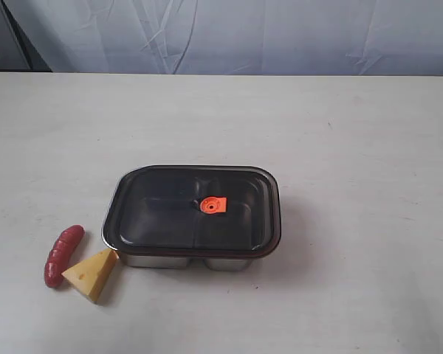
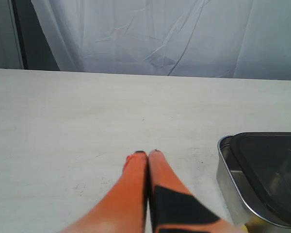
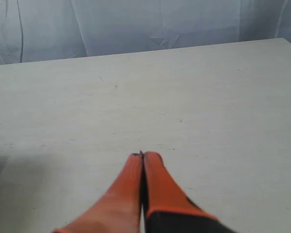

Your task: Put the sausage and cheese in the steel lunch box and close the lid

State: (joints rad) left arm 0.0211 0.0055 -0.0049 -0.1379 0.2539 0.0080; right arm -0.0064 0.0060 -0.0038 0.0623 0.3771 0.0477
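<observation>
The steel lunch box (image 1: pixel 179 260) stands mid-table with the dark translucent lid (image 1: pixel 170 214) resting on top, its orange valve tab (image 1: pixel 213 205) in the centre. Left of the box lies the red sausage (image 1: pixel 63 255), and the yellow cheese (image 1: pixel 94 273) wedge sits beside it, close to the box's front left corner. Neither gripper shows in the exterior view. My left gripper (image 2: pixel 148 153) is shut and empty over bare table, with the lunch box (image 2: pixel 233 179) and lid (image 2: pixel 271 170) off to one side. Above bare table my right gripper (image 3: pixel 143 155) is shut and empty too.
The pale table (image 1: pixel 354 147) runs back to a white curtain (image 1: pixel 244 33). A sliver of yellow (image 2: pixel 254 225) shows at the edge of the left wrist view beside the box.
</observation>
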